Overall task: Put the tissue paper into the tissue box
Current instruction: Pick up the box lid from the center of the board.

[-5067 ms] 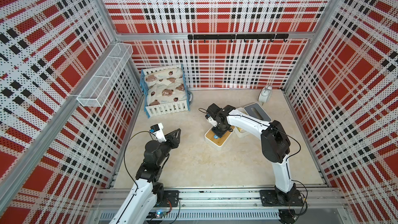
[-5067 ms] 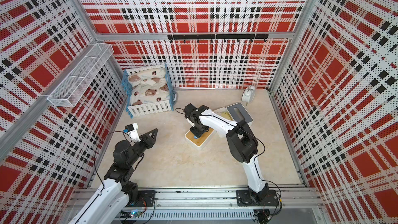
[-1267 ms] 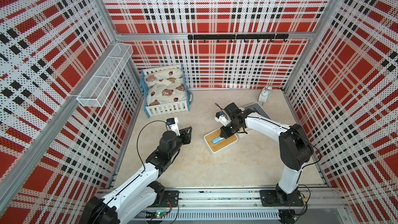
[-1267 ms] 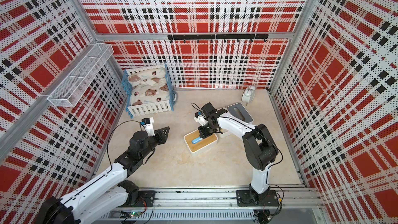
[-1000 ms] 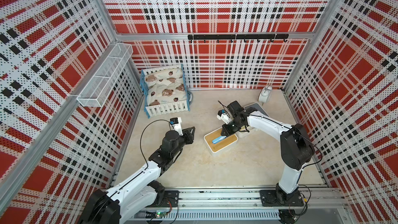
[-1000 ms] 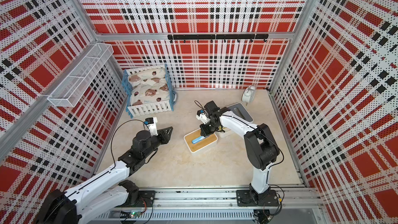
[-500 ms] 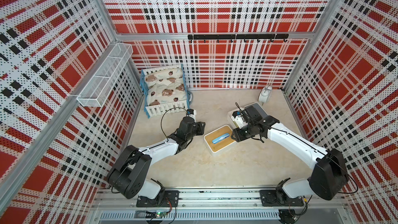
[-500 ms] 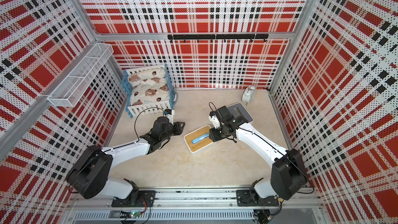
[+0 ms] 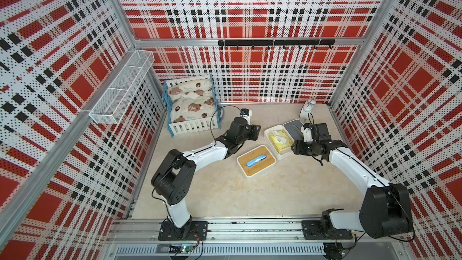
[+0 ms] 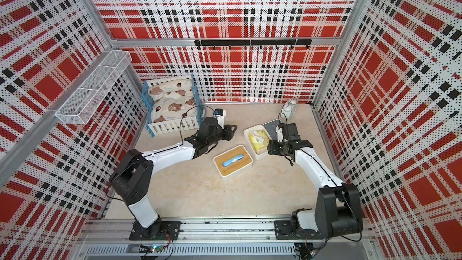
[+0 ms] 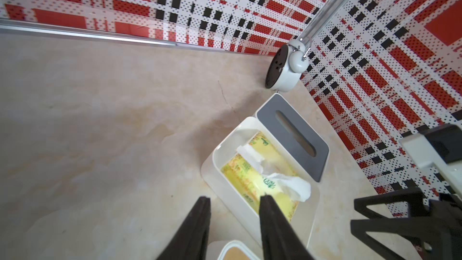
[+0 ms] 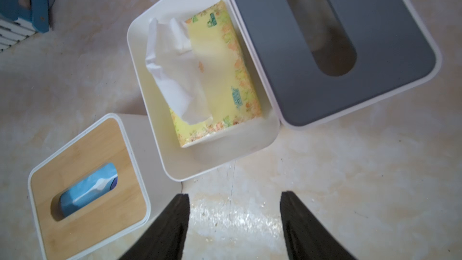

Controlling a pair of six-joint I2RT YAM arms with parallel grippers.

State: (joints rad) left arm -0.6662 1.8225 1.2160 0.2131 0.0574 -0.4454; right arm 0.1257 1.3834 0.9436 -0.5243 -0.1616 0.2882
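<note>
The yellow tissue paper pack lies inside the open white tissue box, with a loose white sheet sticking out of it. The box's grey slotted lid lies flat beside it. My left gripper hovers open just left of this box with nothing between its fingers. On the box's right side, my right gripper is open over bare table.
A second box with a bamboo lid sits in front of the open one, a blue pack showing in its slot. A white alarm clock stands at the back right, a doll bed at the back left.
My right gripper has opened, left the bamboo-lidded box and drawn back to the right of the open box. My left arm has reached forward to the boxes.
</note>
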